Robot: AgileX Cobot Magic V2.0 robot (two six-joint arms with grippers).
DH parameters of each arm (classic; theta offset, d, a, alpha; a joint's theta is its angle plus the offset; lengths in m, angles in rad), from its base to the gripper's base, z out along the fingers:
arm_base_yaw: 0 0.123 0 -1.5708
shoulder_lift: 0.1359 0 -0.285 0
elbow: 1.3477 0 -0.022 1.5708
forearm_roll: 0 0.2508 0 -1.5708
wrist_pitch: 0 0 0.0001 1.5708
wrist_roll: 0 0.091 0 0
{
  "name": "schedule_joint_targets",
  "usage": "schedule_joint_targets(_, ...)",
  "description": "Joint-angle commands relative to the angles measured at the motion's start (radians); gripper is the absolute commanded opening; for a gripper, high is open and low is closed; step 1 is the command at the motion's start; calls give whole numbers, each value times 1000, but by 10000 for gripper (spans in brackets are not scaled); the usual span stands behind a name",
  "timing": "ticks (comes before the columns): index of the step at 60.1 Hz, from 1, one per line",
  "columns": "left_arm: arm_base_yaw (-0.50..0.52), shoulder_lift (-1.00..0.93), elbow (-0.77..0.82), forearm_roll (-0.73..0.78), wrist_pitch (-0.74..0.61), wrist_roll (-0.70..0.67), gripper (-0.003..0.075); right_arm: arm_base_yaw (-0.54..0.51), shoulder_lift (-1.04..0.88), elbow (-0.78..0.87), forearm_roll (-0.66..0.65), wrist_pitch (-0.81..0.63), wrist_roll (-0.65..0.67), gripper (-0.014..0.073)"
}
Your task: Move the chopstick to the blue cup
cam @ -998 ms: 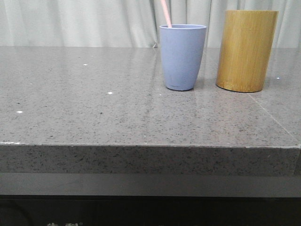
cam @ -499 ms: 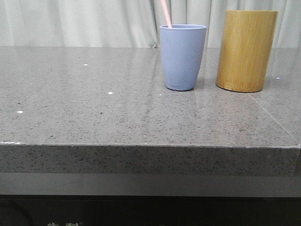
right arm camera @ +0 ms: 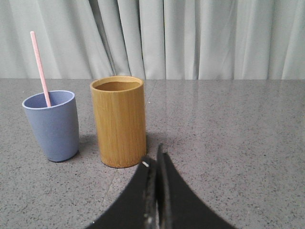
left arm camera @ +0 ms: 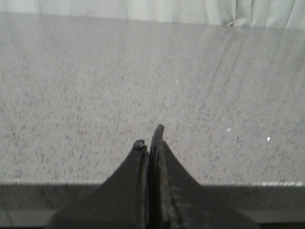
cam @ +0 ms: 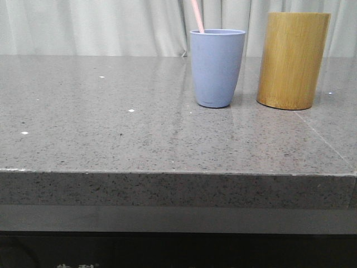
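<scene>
The grey speckled stone table [cam: 111, 128] fills the left of the front view with a polished, faintly reflective top, a few white flecks and a thick squared front edge. Over this bare surface, in the left wrist view, the left gripper [left arm camera: 151, 140] shows its two dark tapered fingers pressed together, jaws closed on nothing.

Toward the middle right of the front view stands the blue cup [cam: 217, 68], a smooth matte lavender-blue tumbler that narrows toward its base and has no handle. A single thin, straight, pale pink chopstick [cam: 197, 15] stands inside it, leaning toward the left side of the rim and rising well above it, out of the top of the front view. In the right wrist view the same chopstick [right arm camera: 40, 69] rests against the cup's [right arm camera: 52, 125] inner wall, its full upper length showing.

Just beside the cup on the right, apart from it, stands a bamboo cylinder [cam: 292, 60], taller and wider, yellow-brown with fine vertical grain, straight-sided and open at the top [right arm camera: 118, 120]. Pale pleated curtains [cam: 83, 25] hang behind the table.

The right gripper [right arm camera: 156, 160] has its dark fingers shut together, holding nothing, near the cylinder's base.

Against the picture from half a second ago, the cup, chopstick and cylinder sit in the same places, apart from a barely visible shift of the whole view.
</scene>
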Motion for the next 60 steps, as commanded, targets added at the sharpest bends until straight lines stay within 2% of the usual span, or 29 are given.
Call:
schedule_joint_targets(1,3,-23,0,-12,-104,-1,-19,-5,10,-24,3,-89,-9,-67)
schedule_joint_targets(13,3,-26,46,-12,-125,-1,-19,-5,10,-24,3,-89,-9,-67)
schedule_joint_targets(23,3,-26,100,-12,-246,-1,-19,-5,10,-24,3,-89,-9,-67)
schedule_joint_targets(60,3,-24,97,-12,-250,-1,-19,-5,10,-24,3,-89,-9,-67)
